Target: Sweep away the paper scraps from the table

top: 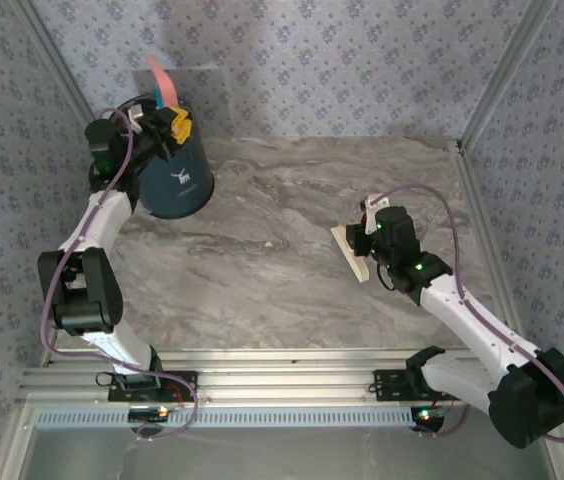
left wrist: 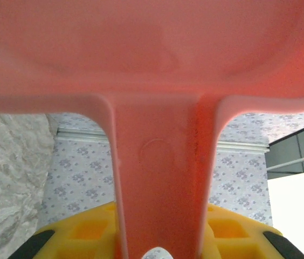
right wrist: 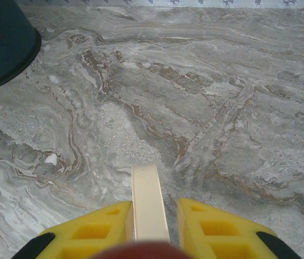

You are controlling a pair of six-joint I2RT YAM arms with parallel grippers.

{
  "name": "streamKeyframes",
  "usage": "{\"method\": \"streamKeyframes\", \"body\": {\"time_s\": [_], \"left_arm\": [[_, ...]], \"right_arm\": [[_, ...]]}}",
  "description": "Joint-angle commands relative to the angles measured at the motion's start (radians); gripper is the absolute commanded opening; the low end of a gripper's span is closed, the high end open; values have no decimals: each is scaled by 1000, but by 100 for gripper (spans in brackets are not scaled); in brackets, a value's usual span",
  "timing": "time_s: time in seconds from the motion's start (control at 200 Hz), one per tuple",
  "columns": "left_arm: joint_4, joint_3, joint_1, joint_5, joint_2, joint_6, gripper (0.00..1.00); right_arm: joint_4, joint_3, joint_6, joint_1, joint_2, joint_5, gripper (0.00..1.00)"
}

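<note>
Dustpan of pink plastic [top: 159, 75] stands up at the upper left of the overhead view, tilted above the mouth of a dark blue round bucket [top: 174, 180] that sits on the far left part of the grey-beige marble-patterned table [top: 262, 270]. The left gripper [top: 170, 126] is clamped narrowly on the pan's handle. In the left wrist view, that handle runs down between the yellow fingers [left wrist: 87, 233] and the pan's underside spreads across the top of the frame. A cyan-blue patch [top: 170, 97] shows at the pan's lower edge; whether it is a paper scrap cannot be told.

Right of centre, the right gripper [top: 366, 234] is closed on a cream-coloured flat brush [top: 350, 252]; contact with the table cannot be told. In the right wrist view, the brush's handle [right wrist: 149, 197] is pinched between the yellow fingers [right wrist: 216, 229], with the table [right wrist: 222, 108] beyond and the bucket [right wrist: 1, 38] in the upper left corner.
</note>
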Motion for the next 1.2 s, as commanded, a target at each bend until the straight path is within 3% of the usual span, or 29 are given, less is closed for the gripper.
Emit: {"method": "streamKeyframes", "body": {"time_s": [0.0,1.194], "left_arm": [[147,-7,-14,-26,8,-83,0],[565,-179,-82,-235,30,-357,0]], "right_arm": [[16,4,22,-5,0,-9,0],[10,-7,23,-7,1,-4,0]]}}
